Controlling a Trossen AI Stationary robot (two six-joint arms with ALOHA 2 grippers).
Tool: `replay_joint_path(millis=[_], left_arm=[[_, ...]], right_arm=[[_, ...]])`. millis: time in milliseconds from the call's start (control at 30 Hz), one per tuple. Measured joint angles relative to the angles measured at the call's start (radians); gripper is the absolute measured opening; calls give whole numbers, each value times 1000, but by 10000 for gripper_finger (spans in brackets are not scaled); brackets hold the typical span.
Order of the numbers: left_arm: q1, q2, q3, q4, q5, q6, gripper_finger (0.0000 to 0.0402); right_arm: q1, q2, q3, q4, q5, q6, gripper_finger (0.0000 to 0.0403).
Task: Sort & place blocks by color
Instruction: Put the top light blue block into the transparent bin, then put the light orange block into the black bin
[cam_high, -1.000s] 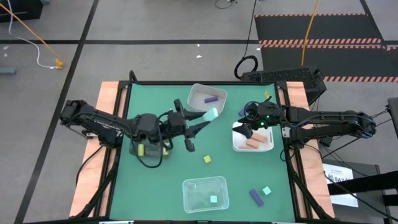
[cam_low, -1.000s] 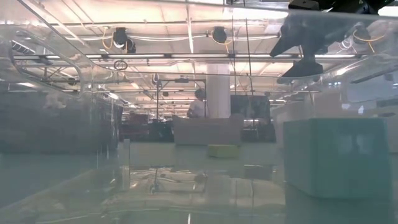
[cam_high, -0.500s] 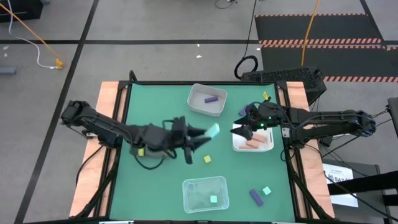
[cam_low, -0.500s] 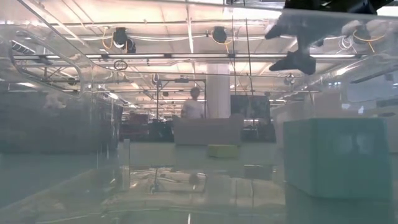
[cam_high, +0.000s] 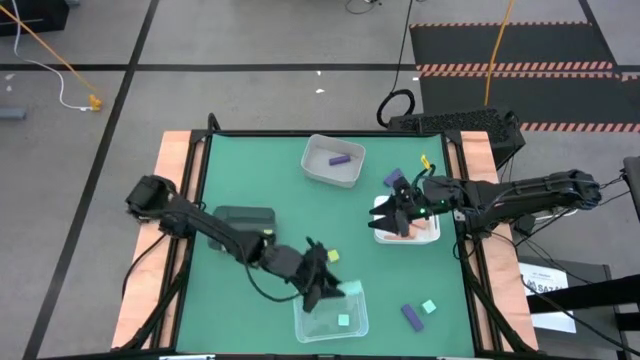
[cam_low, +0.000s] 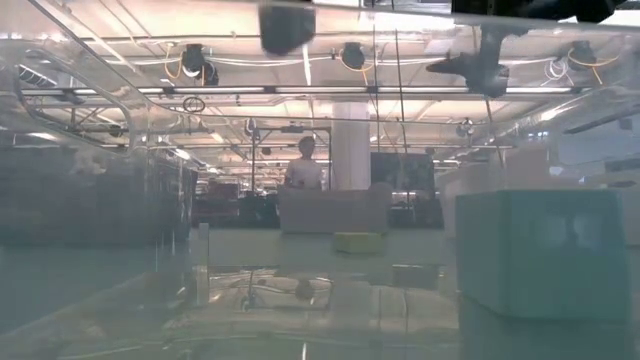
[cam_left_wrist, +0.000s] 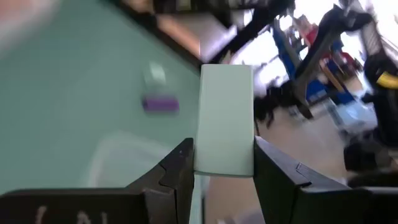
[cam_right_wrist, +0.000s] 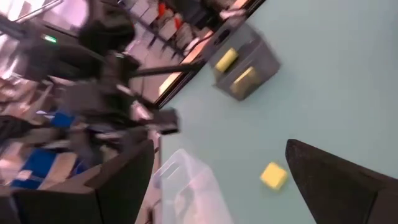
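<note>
**Around my table: fixtures and room**

Green table top (cam_high: 250, 170) with wooden side strips. Four trays on it: grey tray (cam_high: 333, 160) at the far side; white tray (cam_high: 428, 235) toward my right; clear tray (cam_high: 330, 318) at the near edge; black tray (cam_high: 243, 218) toward my left. A black keyboard (cam_high: 450, 122) lies just past the far right corner. Grey floor with dark tape lines; yellow cable (cam_high: 45, 45) runs across it at upper left (ends in a yellow plug). Low view: I look through clear plastic; a person (cam_low: 303, 172) stands far back beside a white pillar (cam_low: 351, 150), ceiling lights above.
</note>
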Motion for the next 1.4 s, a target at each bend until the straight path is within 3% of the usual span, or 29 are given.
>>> replay_joint_path(millis=[133,333,467,700,867,1100,1300,1400], left_arm=[[-47,71,0,9,56,-101,130],[-112,124,0,-18,58,-145,130],[-120,131,0,-51,55,-186,130],[-122,132,0,-68,55,-237,223],[-114,132,0,29,55,-273,246],[-85,111,0,275,58,-51,225],[15,105,0,284,54,148,192],[80,104,0,197,54,195,178]], right_arm=[[60,12,0,15,-1,38,352],[155,19,0,21,5,73,352],[214,18,0,23,64,77,352],[263,18,0,30,108,77,352],[267,18,0,30,109,77,352],[267,18,0,28,109,43,352],[267,18,0,17,105,17,352],[267,18,0,3,103,2,352]])
